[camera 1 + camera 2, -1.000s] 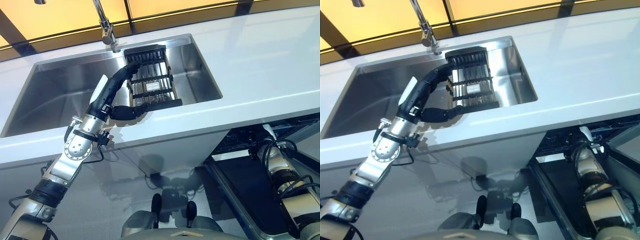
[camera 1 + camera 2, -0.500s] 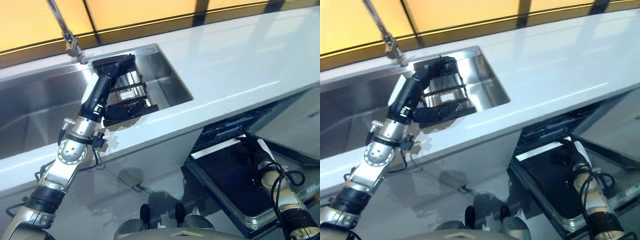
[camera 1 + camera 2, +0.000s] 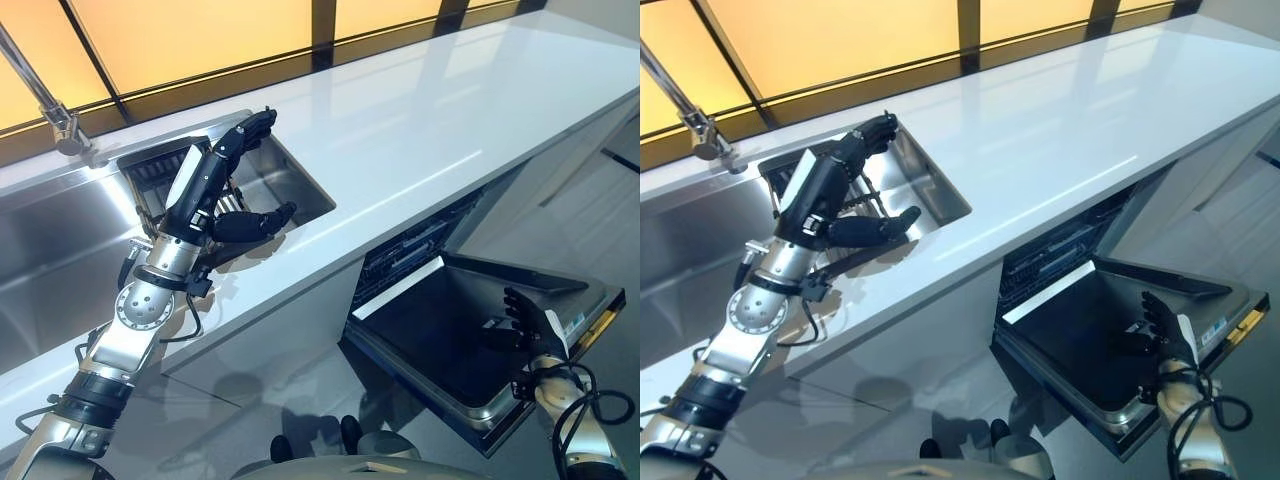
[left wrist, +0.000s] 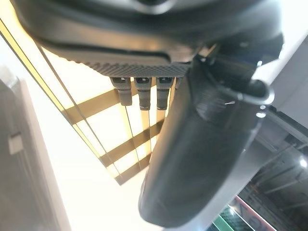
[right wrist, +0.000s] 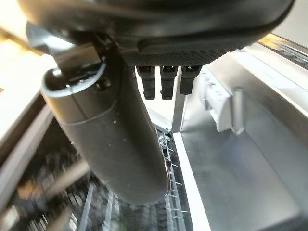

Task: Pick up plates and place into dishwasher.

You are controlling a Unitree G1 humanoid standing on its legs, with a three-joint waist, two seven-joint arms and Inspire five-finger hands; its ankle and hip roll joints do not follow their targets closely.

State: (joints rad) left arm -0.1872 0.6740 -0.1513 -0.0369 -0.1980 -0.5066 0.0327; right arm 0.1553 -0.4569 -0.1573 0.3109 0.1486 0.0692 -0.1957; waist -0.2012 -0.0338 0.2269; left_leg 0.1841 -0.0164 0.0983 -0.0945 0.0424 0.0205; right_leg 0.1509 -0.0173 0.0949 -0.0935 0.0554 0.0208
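**Colours, current frame**

Bench (image 3: 420,120): glossy white. Sink (image 3: 60,235): brushed steel, silver-grey; faucet (image 3: 45,100) chrome. Rack in sink (image 3: 160,175): black. Window band behind (image 3: 200,35): amber-orange, dark brown bars. Dishwasher door (image 3: 450,330): dark inner panel, steel rim, white strip along hinge edge. Left hand (image 3: 215,190): black with white patch. Right hand (image 3: 1155,330): black.

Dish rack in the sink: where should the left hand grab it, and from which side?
Probably its top rim bar, from above: the dish rack sits down inside the sink, whose steel walls close off its sides. The left hand, open, hovers over it, so a downward reach looks shortest.
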